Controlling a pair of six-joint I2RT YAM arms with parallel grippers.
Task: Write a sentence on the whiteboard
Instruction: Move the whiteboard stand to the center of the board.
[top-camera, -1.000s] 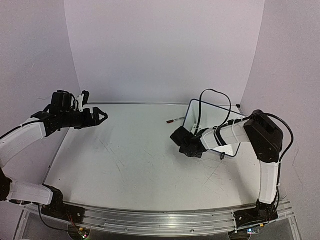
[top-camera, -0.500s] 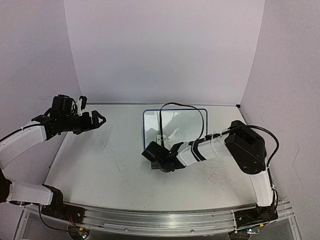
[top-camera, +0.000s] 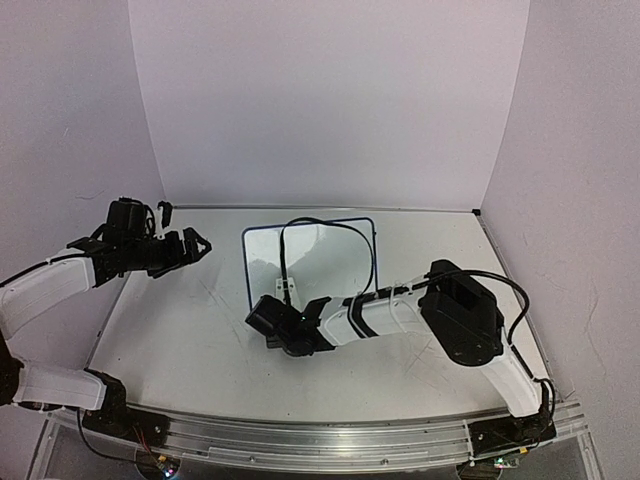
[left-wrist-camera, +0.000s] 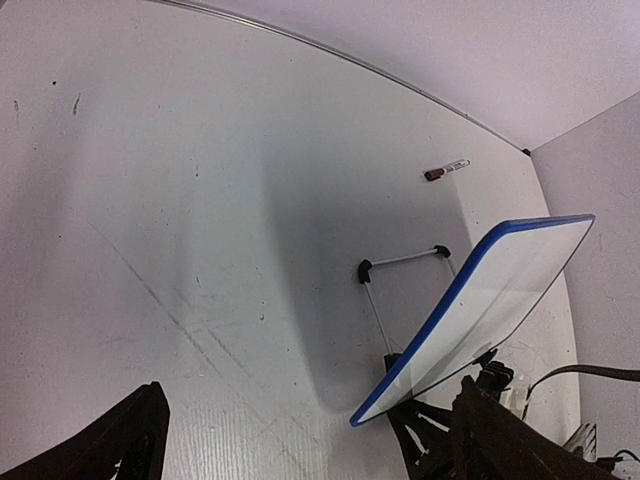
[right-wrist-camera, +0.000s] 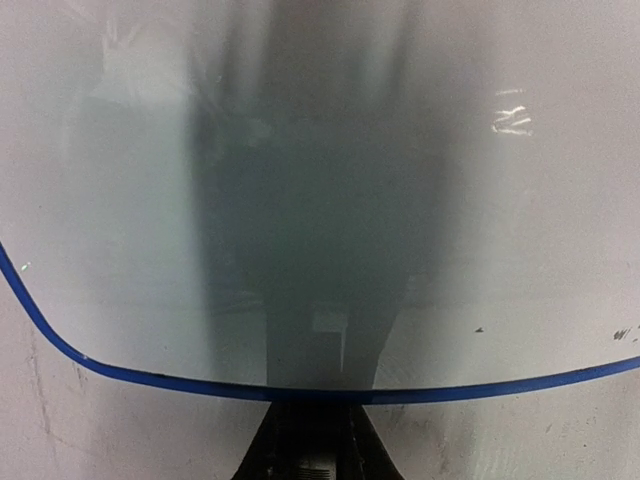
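Mid-table (top-camera: 200, 340), tilted: whiteboard (top-camera: 330, 255), with a glossy white face, thin blue rim and rounded corners. Pinched at its near rim by the clenched right gripper (right-wrist-camera: 312, 425). Left gripper (top-camera: 197, 242) spread wide, well apart, off to the left.

Blue-rimmed whiteboard (top-camera: 325, 262), tilted, mid-table (top-camera: 180, 330).

Counter (top-camera: 170, 340): white, flat, heavily scratched, long diagonal scores across middle. Few dark specks near one corner in left wrist view. Silver rail (top-camera: 330, 438) ran along near edge. Marker (left-wrist-camera: 446, 169), dark red end, lay alone near far edge. Whiteboard (left-wrist-camera: 495, 290) tilted over surface, wire stand (left-wrist-camera: 400, 259) with black feet low at counter, grey shadow beneath.
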